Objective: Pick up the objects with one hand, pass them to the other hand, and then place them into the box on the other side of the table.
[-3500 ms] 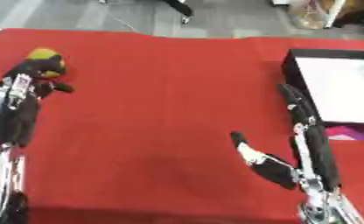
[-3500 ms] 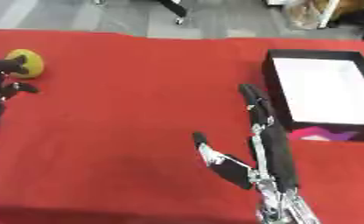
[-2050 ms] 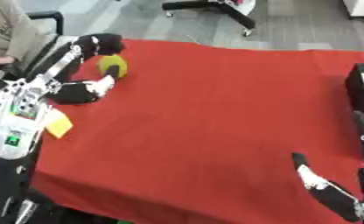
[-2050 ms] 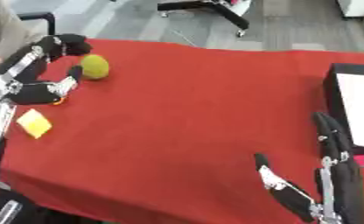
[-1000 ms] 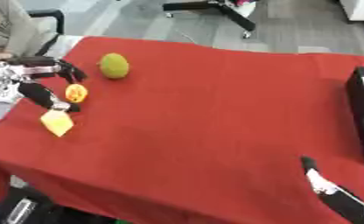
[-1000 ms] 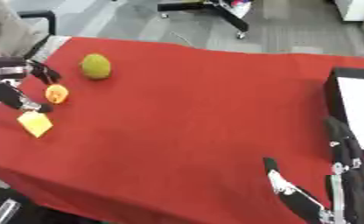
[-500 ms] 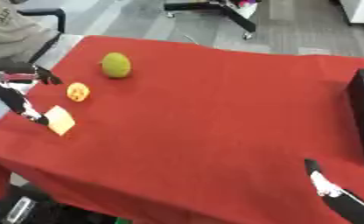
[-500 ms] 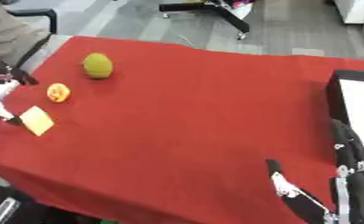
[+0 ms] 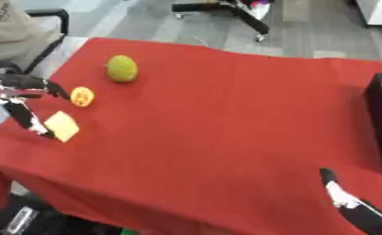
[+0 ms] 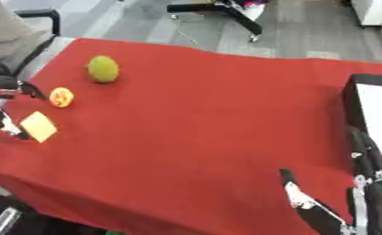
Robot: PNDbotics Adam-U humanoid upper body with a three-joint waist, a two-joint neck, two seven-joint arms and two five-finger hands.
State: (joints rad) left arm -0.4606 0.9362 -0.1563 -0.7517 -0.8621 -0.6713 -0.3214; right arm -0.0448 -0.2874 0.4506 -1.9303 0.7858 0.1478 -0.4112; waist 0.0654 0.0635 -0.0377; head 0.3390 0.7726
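Left eye view: left hand (image 9: 21, 103) at the near-left edge of the red table (image 9: 226, 119), fingers spread and uncurled, gripping nothing. Just beyond its upper fingers, a small orange round thing (image 9: 81, 96); just beside its lower finger, possibly touching, a flat yellow piece (image 9: 62, 125). Farther out from the hand, toward the table's far side, a yellow-green fruit (image 9: 122, 68), well apart from the fingers. All three loose on the cloth, none lifted.

Right hand (image 10: 319, 209) low at the near-right corner, fingers straight and empty, apparently waiting there as the receiving hand for the pass. Just beyond and outward of it, the black box (image 10: 371, 114) with a white inside, at the table's right edge, so a short carry after the handover.

Judged stage: first pick not yet made; left hand placed beside the two nearer things, most likely to close on one of them.
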